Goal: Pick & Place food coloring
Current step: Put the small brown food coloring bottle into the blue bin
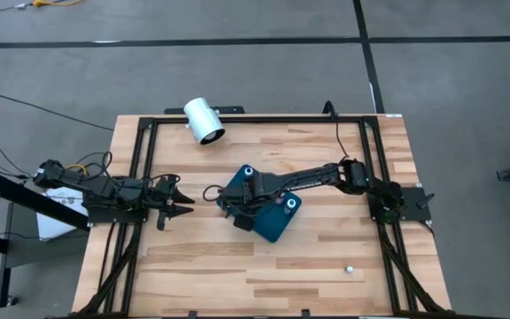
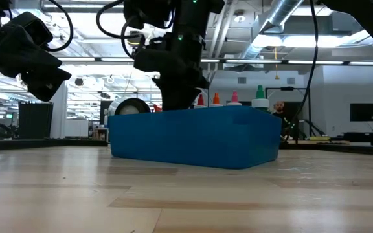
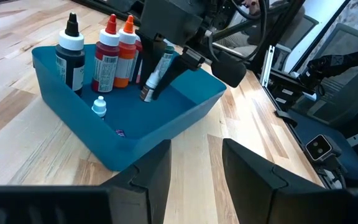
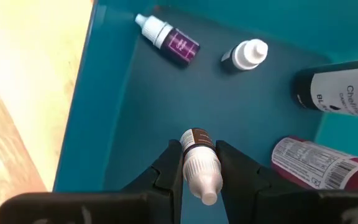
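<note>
Worktop (image 1: 326,266): pale wood planks framed by dark rails, carrying all items below. Right arm (image 1: 312,180): reaches from the right edge toward the centre, its wrist hanging over the tray. Left arm (image 1: 104,190): parked at the left edge, waiting; left gripper (image 1: 177,202) points toward the tray from well apart, jaws partly open and holding nothing. Tray (image 1: 273,226): teal, rectangular, set at an angle near the worktop's centre. White cylinder (image 1: 204,121): lies on its side at the far edge, left of centre, well apart from the tray. Tall bottles, standing together in the tray's far end: one black-bodied with a white collar (image 3: 71,56), one red (image 3: 107,59), one orange (image 3: 125,55). Right gripper (image 4: 199,171): inside the tray's walls, jaws closed narrow on a small food coloring bottle (image 4: 199,163), pale cap and dark band, gripped around its body and hanging tilted above the tray floor; whether its base touches the floor cannot be told. Loose small bottles on the tray floor: one purple-labelled lying on its side (image 4: 170,37), one dark with a white cap (image 4: 246,55). Small white object (image 1: 350,268): near the worktop's near right; too small to identify. Step in hand, as judged: placing, with the bottle carried into the tray but not released. Next move calls for lowering the bottle to a bare patch of floor, clear of the loose ones, then parting the jaws.
</note>
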Robot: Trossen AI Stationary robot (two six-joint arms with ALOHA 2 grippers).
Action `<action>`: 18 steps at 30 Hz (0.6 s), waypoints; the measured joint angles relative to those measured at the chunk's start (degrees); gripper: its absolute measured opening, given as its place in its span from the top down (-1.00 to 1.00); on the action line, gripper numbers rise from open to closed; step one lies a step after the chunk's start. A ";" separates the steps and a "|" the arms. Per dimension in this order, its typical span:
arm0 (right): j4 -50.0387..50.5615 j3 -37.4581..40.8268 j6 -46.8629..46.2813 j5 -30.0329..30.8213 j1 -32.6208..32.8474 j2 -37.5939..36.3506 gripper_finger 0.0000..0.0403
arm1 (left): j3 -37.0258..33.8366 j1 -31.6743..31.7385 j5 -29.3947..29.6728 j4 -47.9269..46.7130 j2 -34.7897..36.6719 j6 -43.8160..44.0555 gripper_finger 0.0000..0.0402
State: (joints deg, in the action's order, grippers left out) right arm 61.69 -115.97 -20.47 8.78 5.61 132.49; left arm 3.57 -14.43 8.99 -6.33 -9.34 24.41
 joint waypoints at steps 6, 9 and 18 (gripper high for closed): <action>-0.26 0.12 -0.01 0.15 -0.22 0.00 0.64 | 0.00 0.01 0.00 -0.02 0.00 0.00 0.33; -0.66 0.12 0.02 -0.07 -0.48 0.00 0.64 | 0.00 -0.01 0.00 0.00 -0.01 0.00 0.33; -0.65 0.14 0.59 -2.95 -0.33 4.68 0.64 | -0.02 0.01 0.00 0.16 0.02 0.00 0.33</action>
State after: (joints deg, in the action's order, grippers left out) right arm 61.05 -115.83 -19.88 5.83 5.28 137.16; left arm 3.55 -14.41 9.00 -6.18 -9.32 24.40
